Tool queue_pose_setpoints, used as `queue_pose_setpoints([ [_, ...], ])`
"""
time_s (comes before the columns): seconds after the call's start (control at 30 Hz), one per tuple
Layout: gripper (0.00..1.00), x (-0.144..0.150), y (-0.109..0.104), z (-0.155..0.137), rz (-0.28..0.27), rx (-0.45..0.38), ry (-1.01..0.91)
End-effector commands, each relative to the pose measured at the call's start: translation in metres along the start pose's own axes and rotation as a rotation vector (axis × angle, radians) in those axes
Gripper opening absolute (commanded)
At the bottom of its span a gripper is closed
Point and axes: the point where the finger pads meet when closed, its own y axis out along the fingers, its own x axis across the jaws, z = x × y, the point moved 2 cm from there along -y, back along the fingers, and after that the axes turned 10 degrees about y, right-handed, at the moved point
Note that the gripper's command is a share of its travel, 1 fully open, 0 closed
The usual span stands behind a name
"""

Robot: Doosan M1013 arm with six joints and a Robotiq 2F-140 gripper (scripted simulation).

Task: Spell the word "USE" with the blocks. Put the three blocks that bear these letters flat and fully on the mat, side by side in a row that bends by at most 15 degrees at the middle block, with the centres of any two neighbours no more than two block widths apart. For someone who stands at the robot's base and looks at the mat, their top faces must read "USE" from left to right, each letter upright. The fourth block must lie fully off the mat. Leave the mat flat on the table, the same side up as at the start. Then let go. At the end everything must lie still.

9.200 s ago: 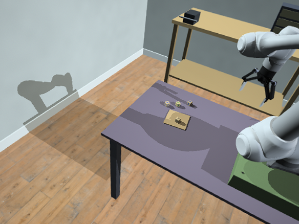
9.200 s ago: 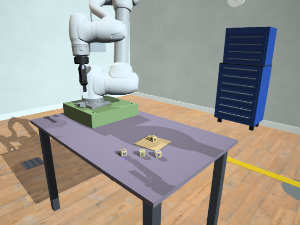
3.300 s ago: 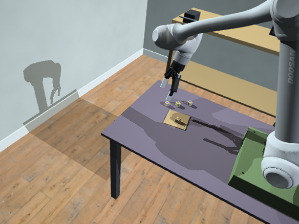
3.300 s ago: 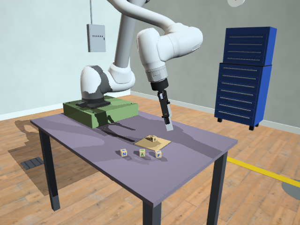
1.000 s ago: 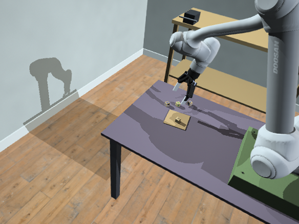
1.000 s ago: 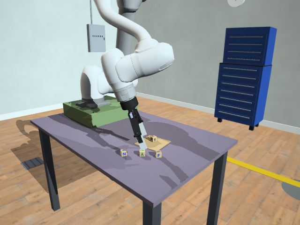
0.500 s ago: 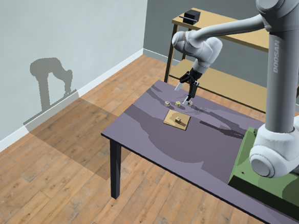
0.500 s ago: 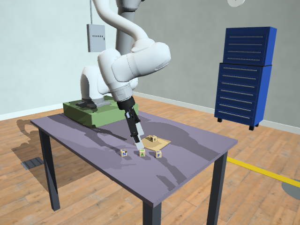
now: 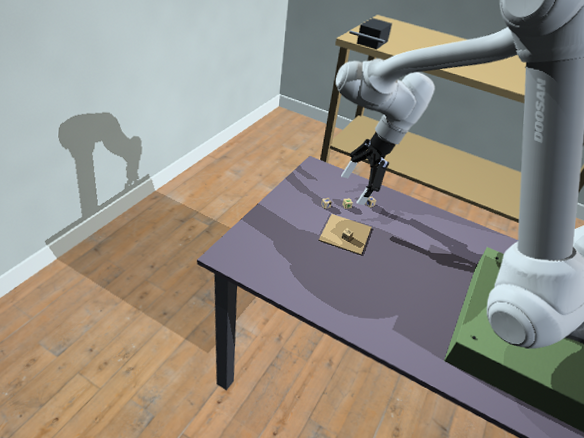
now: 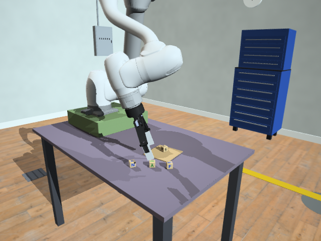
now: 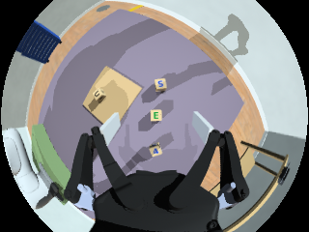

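A tan mat [image 9: 341, 231] lies on the purple table with one letter block [image 9: 347, 234] on it; its top letter is too small to read. Three more blocks stand in a row on the table just beyond the mat: a left one [image 9: 326, 202], a middle one with green print [image 9: 347, 203] and a right one [image 9: 370, 201]. In the wrist view the middle block [image 11: 156, 115] shows a green E, the far one [image 11: 161, 84] and the near one [image 11: 154, 150] have blue letters. My gripper [image 9: 357, 183] is open and empty, tilted, low over the row, with one fingertip near the right block.
The green robot base [image 9: 528, 326] takes up the near right of the table. A wooden shelf unit [image 9: 472, 94] stands behind the table's far edge. A blue drawer cabinet [image 10: 262, 80] stands on the floor away from the table.
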Motion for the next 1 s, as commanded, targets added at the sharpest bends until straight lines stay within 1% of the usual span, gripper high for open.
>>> queue_pose_setpoints([
  [0.0, 1.0, 0.0, 0.0, 0.0, 0.0, 0.0, 0.0],
  [0.57, 1.0, 0.0, 0.0, -0.001, 0.0, 0.0, 0.0],
  [0.63, 1.0, 0.002, -0.007, -0.017, 0.0, 0.0, 0.0],
  [0.73, 1.0, 0.008, -0.024, -0.064, 0.0, 0.001, 0.0],
  [0.77, 1.0, 0.01, -0.027, -0.074, 0.0, 0.001, 0.0],
  [0.8, 1.0, 0.01, -0.029, -0.079, 0.0, 0.001, 0.0],
  [0.97, 1.0, 0.01, -0.03, -0.08, 0.0, 0.001, 0.0],
])
